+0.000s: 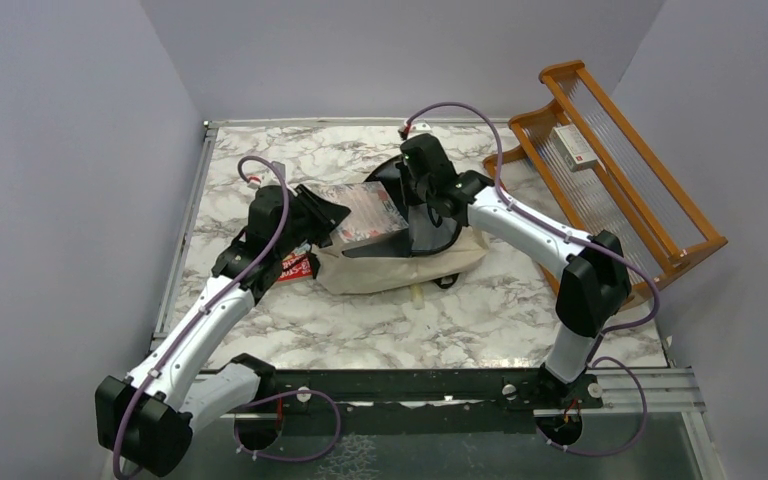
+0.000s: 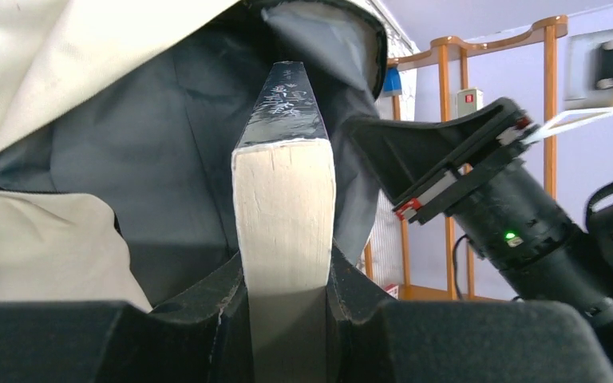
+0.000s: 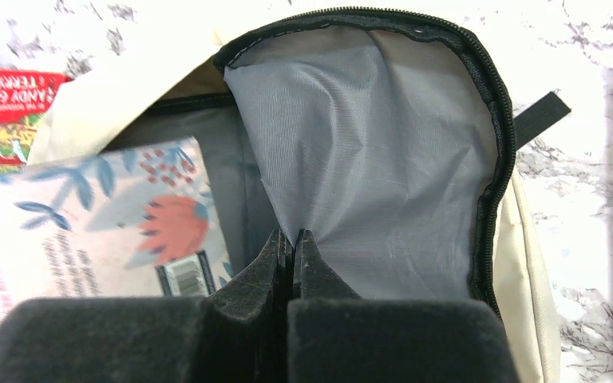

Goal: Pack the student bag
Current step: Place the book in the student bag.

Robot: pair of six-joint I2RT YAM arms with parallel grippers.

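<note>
The cream student bag (image 1: 400, 265) lies mid-table with its black-zippered mouth held open, its grey lining (image 3: 367, 159) showing. My right gripper (image 3: 290, 239) is shut on a pinch of that lining, with fabric creases running into the fingertips; in the top view the right gripper (image 1: 428, 205) hangs over the bag's upper edge. A thick floral-covered book (image 1: 360, 215) is clamped in my left gripper (image 1: 322, 222). The left wrist view shows the book's page edge (image 2: 283, 199) upright between the jaws, its far end at the bag's mouth (image 2: 152, 159). The book's cover (image 3: 88, 215) enters the opening from the left.
A red-covered book (image 1: 298, 268) lies on the marble table left of the bag, partly under my left arm. A wooden rack (image 1: 610, 170) stands at the right edge with a small white box (image 1: 575, 147) on it. Purple walls close in on both sides.
</note>
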